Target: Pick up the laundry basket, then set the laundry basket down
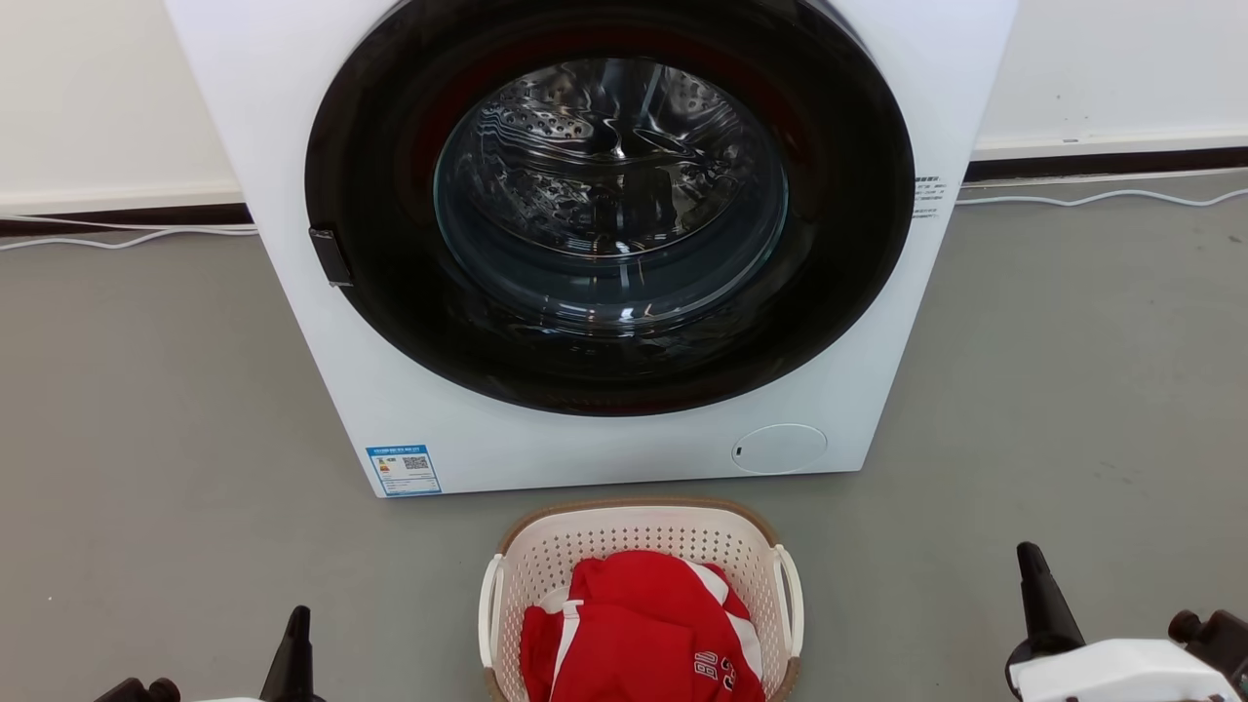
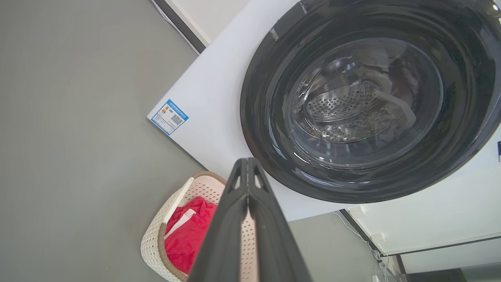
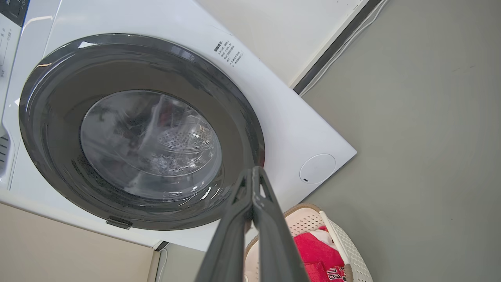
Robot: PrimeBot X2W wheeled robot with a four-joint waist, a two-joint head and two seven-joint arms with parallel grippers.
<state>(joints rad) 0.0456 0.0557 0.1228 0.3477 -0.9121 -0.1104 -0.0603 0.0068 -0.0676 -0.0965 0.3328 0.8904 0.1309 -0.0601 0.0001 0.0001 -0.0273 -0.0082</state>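
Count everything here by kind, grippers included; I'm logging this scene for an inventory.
Washing machine: 1
Laundry basket: 1
Red clothing heap: 1
Grippers: 2 (left gripper, right gripper)
Total: 5

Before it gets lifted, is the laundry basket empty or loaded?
Loaded: the laundry basket holds a crumpled red and white garment that covers most of its visible inside.

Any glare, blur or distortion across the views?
Head view: sharp, but reflections streak the washer door glass. Left wrist view: wide-angle tilt, left gripper soft, laundry basket clear. Right wrist view: same glass hazy with glare, right gripper blurred.
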